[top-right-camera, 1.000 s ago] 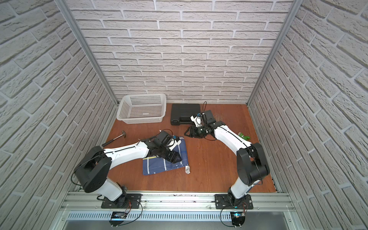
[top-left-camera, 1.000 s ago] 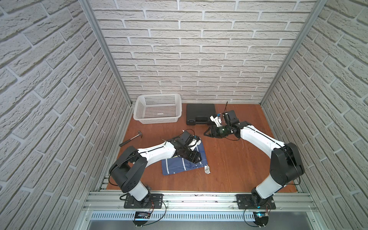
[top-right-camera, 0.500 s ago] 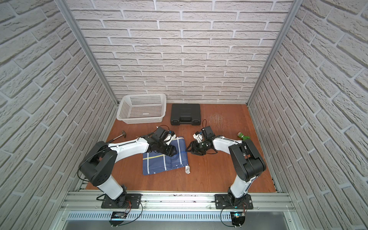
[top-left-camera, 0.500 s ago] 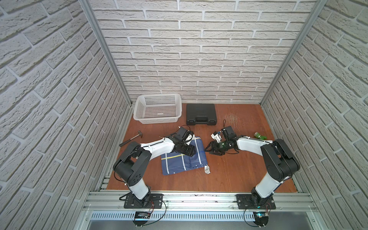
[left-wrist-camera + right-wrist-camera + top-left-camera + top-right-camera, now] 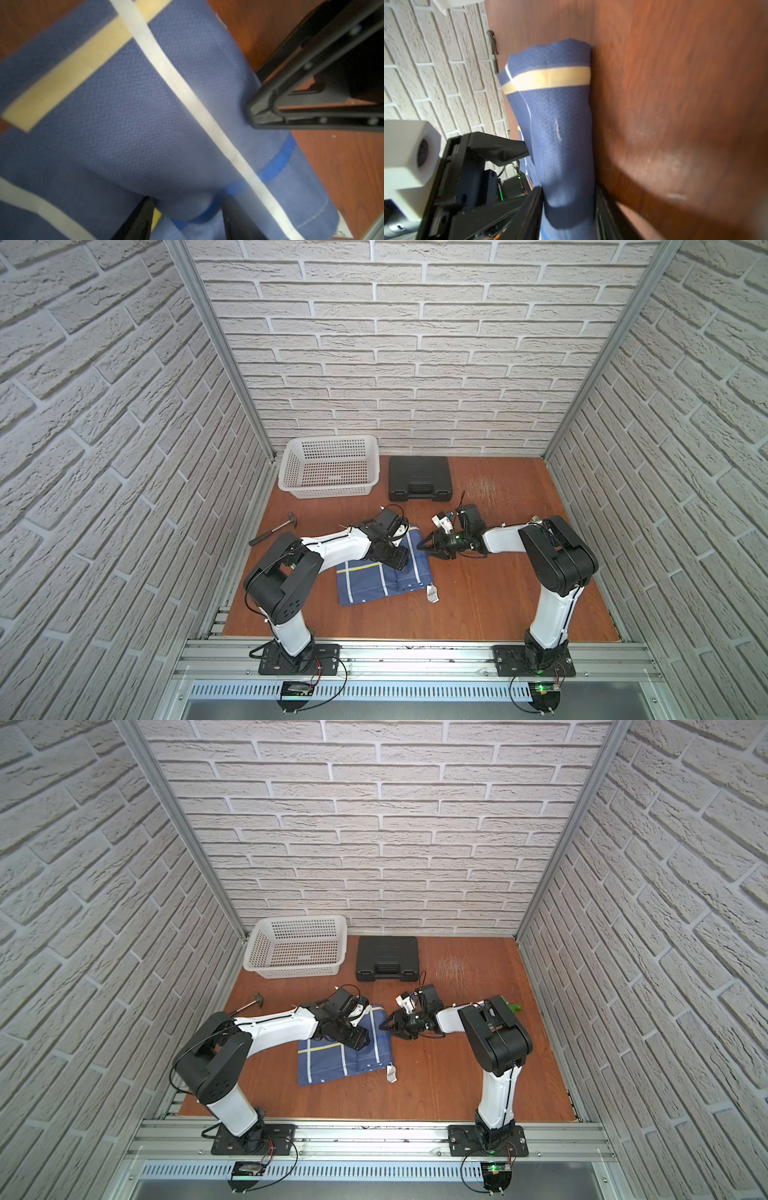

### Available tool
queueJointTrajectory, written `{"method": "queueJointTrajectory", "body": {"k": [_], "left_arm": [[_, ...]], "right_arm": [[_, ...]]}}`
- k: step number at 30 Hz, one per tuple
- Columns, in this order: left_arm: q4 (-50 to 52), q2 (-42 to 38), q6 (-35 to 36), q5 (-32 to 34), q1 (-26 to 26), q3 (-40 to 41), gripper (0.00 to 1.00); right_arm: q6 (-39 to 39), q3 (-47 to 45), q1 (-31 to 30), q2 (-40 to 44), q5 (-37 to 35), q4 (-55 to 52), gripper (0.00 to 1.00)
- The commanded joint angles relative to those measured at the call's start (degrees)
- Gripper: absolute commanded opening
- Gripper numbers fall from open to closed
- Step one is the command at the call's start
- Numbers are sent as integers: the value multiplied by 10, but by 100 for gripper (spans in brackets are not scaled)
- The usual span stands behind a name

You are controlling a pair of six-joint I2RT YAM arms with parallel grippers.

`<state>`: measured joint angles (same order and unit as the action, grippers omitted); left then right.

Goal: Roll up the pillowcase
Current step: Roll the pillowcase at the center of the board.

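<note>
The pillowcase (image 5: 374, 585) (image 5: 332, 1060) is a navy cloth with a white grid and a yellow line, lying mid-table. Its right part is rolled into a tube (image 5: 560, 116) and its left part lies flat. A white care tag (image 5: 432, 595) sticks out at the near right corner. My left gripper (image 5: 401, 562) (image 5: 187, 220) sits on top of the roll with a bulge of cloth filling its jaws. My right gripper (image 5: 419, 549) (image 5: 569, 207) reaches in low from the right, its jaws closing on the roll's long right side. Its fingertips (image 5: 255, 116) press the cloth in the left wrist view.
A white basket (image 5: 332, 491) stands at the back left, with a black case (image 5: 419, 479) beside it. A hammer (image 5: 274, 529) lies near the left wall. A small green thing (image 5: 513, 1006) lies behind the right arm's elbow.
My right gripper has come from beside the black case down to the roll's long right side, and its jaws have narrowed onto the cloth. My left gripper stayed on the roll, narrowing a little.
</note>
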<state>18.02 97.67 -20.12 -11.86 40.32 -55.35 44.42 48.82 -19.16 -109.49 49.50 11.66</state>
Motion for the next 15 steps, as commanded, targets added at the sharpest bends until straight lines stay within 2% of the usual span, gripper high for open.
{"method": "queueJointTrajectory", "body": {"k": [1, 4, 7, 11, 13, 15], "left_arm": [[2, 4, 7, -10, -2, -6, 58], [8, -2, 4, -21, -7, -15, 59], [15, -19, -5, -34, -14, -22, 61], [15, -46, -21, -47, -21, -27, 64], [13, -55, -24, -48, -27, -28, 65], [12, -58, -24, -51, -33, -27, 65]], "right_arm": [[43, -10, -4, -2, 8, 75, 30], [34, -3, -5, 8, 0, 58, 15], [-31, 14, -2, 33, -24, -33, 6], [-173, 54, 12, 82, -92, -239, 3], [-246, 85, 16, 100, -148, -343, 2], [-289, 111, 18, 115, -196, -413, 2]]}}
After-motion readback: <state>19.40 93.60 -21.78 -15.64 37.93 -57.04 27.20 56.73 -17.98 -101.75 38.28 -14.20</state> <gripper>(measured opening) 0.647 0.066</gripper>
